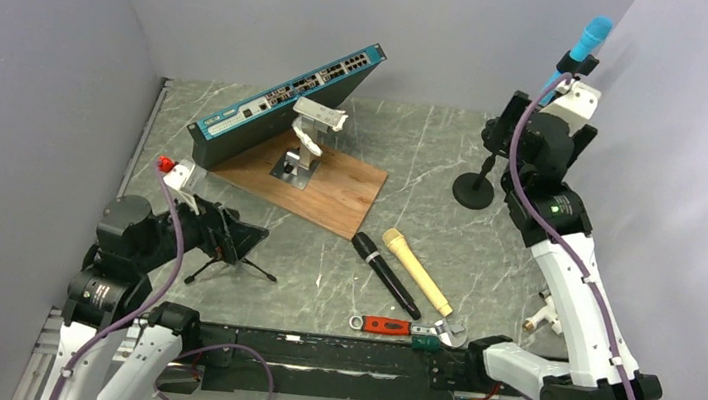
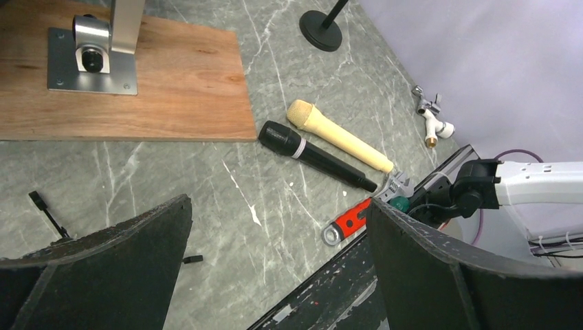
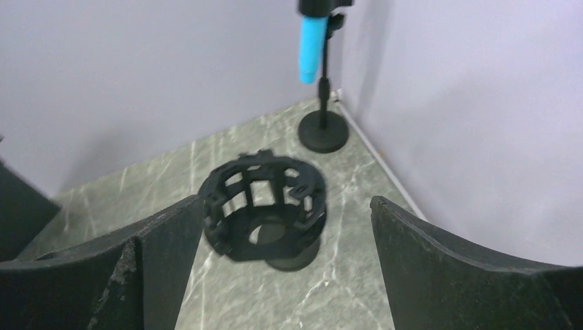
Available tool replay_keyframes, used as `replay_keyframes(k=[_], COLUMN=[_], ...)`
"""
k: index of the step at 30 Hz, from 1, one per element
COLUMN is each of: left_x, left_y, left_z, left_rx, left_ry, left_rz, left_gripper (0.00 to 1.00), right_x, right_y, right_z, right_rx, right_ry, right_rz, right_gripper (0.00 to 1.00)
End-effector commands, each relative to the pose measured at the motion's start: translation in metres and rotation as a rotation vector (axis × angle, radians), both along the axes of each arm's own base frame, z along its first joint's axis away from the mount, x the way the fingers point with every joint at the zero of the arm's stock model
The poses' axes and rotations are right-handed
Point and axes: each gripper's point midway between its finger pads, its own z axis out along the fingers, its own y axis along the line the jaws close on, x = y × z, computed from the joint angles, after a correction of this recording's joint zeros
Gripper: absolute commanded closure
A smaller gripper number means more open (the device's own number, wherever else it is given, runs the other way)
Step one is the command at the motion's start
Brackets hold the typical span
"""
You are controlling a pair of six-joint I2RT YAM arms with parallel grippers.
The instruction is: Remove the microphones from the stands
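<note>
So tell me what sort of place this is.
Probably a robot-manipulation test cell, not a home or a studio: plain grey walls box in a marble-patterned table, and unrelated props sit on it, such as a network switch, a black microphone and a wrench.

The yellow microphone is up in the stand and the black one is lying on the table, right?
No, the microphone in the stand is blue, not yellow, as the top external view shows. The black one does lie on the table.

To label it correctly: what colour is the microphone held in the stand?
The microphone is bright blue, clearest in the top external view.
</note>
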Motion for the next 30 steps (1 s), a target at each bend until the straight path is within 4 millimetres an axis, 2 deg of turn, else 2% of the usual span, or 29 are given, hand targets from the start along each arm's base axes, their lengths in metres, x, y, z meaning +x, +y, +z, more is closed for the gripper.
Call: replay_keyframes(k=[1,6,9,15,20,24,30], left_x=[-0.007,-0.011,-0.012,-0.012,-0.012,-0.006,0.001], left_y=[0.003,0.005,0.005,-0.001,-0.007,-0.013,-0.036], left_z=[0.012,0.016,0.018,0.019,0.016,0.014,0.008], left_rx=[0.012,0.020,0.017,-0.011,-0.036,-0.079,-0.181], left_ry=[-0.041,-0.043,-0.042,-0.011,0.044,0.077,0.187], left_rz=[-0.001,0.004,0.007,-0.022,-0.049,-0.056,-0.176], left_gripper=[0.01,0.01,0.01,0.00,0.00,0.01,0.01], right_x=[-0.004,0.007,0.018,0.045,0.056,0.061,0.071], right_y=[-0.035,-0.057,-0.060,-0.044,-0.043,-0.048,-0.043], right_z=[0.027,0.014,0.000,-0.035,-0.057,-0.066,-0.078], right_rx=[0.023,0.012,0.039,0.102,0.120,0.095,0.068], right_ry=[-0.065,-0.036,-0.006,0.054,0.089,0.084,0.099], right_rz=[-0.132,-0.182,-0.171,-0.055,-0.039,-0.049,0.005], right_gripper=[0.07,0.06,0.06,0.09,0.19,0.32,0.52])
